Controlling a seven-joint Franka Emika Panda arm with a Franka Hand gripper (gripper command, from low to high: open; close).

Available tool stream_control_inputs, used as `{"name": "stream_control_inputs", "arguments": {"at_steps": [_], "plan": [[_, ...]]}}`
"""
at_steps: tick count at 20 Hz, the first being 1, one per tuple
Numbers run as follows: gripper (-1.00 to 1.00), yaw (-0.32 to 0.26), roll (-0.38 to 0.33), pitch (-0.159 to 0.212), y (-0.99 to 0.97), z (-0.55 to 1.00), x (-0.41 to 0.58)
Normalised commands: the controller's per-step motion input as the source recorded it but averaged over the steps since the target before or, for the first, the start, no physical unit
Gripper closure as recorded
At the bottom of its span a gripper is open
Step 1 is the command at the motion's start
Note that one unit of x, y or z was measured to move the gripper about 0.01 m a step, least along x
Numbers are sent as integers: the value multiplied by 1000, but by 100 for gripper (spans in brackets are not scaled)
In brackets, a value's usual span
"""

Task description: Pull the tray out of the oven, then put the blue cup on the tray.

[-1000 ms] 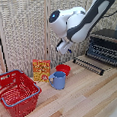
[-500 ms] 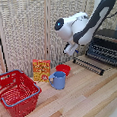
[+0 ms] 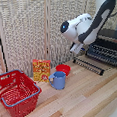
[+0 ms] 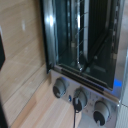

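The claw (image 3: 75,49) hangs in the air just in front of the oven (image 3: 107,47); its fingers are wide apart, and nothing shows in them. Just beside and below it the oven's door flap (image 3: 88,65) lies open on the wooden table (image 3: 82,100). The tray (image 4: 82,35) sits inside the oven, above three knobs (image 4: 79,96). The blue cup (image 3: 58,80) stands well below the claw, in front of a red bowl (image 3: 63,69). Beyond stand a yellow box (image 3: 42,70) and a red basket (image 3: 16,92).
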Motion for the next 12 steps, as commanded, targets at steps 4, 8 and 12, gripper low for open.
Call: {"name": "stream_control_inputs", "arguments": {"at_steps": [4, 8, 12], "plan": [[-100, 0, -231, 53, -504, -176, 178], [-100, 0, -136, 67, -474, -311, 80], [-100, 0, 8, 10, -584, -180, 0]]}}
